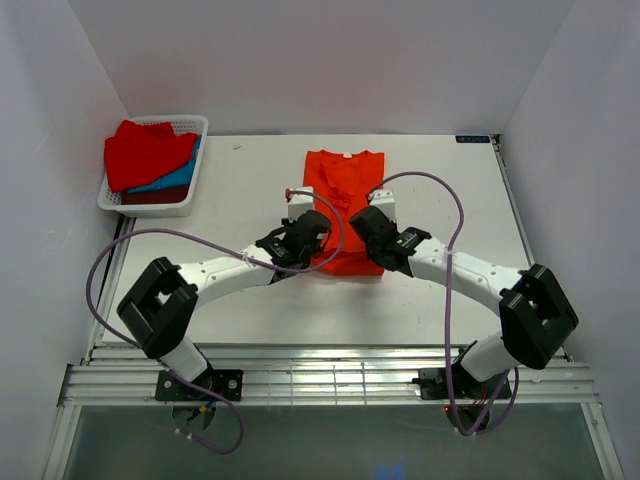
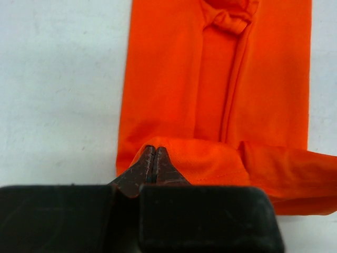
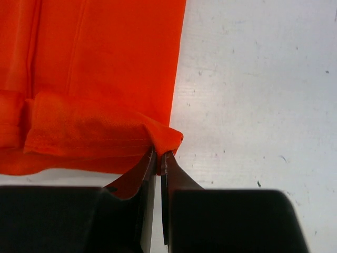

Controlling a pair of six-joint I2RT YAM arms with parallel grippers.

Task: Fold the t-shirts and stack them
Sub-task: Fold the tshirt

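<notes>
Standing at the far left corner of the white table [image 1: 450, 200], a white lattice basket [image 1: 160, 209] holds a red shirt [image 1: 145, 150] on top, a blue shirt [image 1: 178, 178] under it and a dark maroon shirt [image 1: 150, 197] at the bottom, well apart from both arms. A purple cable [image 1: 440, 190] loops over the table on the right, beside the work.

The orange-red t-shirt [image 1: 345, 175] lies flat in the middle of the table towards the far side, its sides folded in so that it forms a long strip. Its long axis runs from near to far, with the collar [image 1: 343, 155] pointing away from the arm bases and the hem towards them. In the top view the two wrists cover the near end of the shirt.

The left gripper [image 2: 153, 158] is pinched tight on the near left corner of the hem, its fingers meeting with only cloth between them. The right gripper [image 3: 159, 158] is likewise clamped on the near right corner. Between the two grips the hem edge is turned up and back over the shirt as a narrow band
</notes>
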